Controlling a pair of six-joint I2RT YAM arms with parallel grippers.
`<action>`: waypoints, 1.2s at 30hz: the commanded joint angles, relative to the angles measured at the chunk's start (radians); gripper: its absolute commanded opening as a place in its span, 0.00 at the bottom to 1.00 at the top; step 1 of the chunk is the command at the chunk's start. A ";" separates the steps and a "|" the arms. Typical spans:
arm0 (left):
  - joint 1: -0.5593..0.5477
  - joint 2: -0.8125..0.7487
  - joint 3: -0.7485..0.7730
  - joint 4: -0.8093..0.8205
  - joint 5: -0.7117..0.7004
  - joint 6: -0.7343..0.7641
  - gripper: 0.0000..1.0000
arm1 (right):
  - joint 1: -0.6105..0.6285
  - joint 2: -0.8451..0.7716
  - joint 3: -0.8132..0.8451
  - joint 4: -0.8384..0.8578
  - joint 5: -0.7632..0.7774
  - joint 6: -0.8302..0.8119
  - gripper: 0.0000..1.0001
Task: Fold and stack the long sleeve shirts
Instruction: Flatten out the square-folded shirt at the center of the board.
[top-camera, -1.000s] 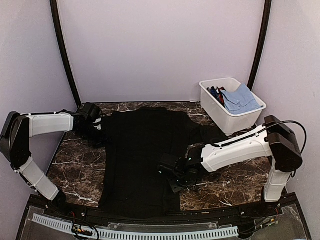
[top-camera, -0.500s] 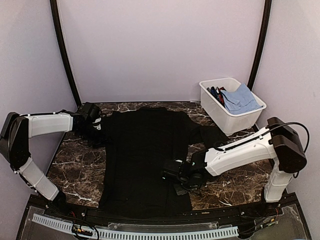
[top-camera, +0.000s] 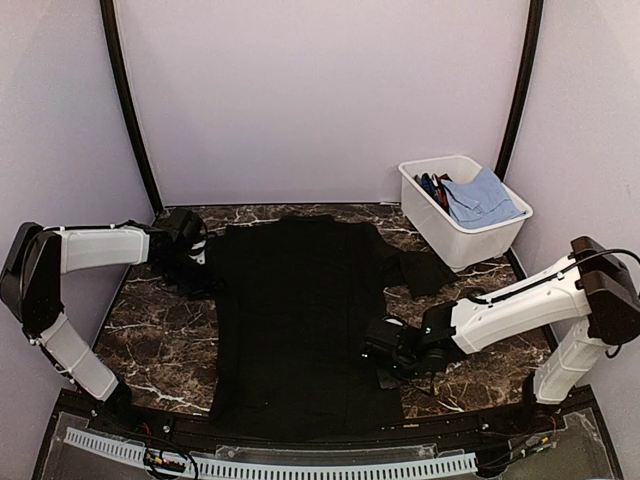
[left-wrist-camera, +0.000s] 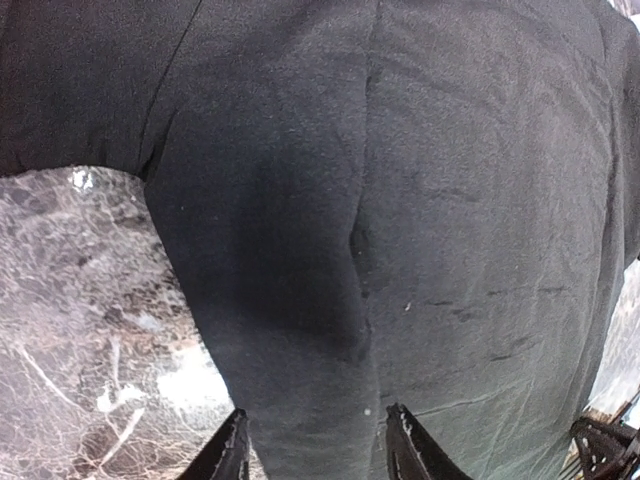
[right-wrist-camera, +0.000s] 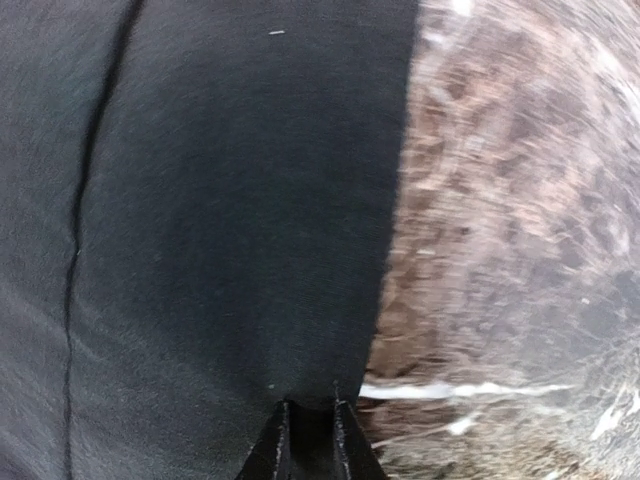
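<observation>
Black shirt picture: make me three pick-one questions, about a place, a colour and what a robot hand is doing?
1. Where is the white bin? A) near left B) far right of the table C) table's middle
2. The big cloth in it is: A) green B) yellow C) blue
3. The right gripper is: A) shut on the black shirt's edge B) wide open C) inside the bin
B: it stands at the far right. C: light blue shows on top. A: its fingers pinch the edge.
</observation>
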 joint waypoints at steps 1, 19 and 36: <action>-0.012 0.014 0.000 -0.025 0.032 0.009 0.45 | -0.043 0.005 -0.119 -0.111 -0.079 0.049 0.15; -0.019 0.217 0.087 0.068 -0.029 -0.038 0.39 | -0.137 0.036 0.198 0.048 0.012 -0.170 0.22; 0.071 0.236 0.020 0.005 -0.125 0.009 0.37 | -0.192 0.124 0.032 0.165 -0.065 -0.145 0.21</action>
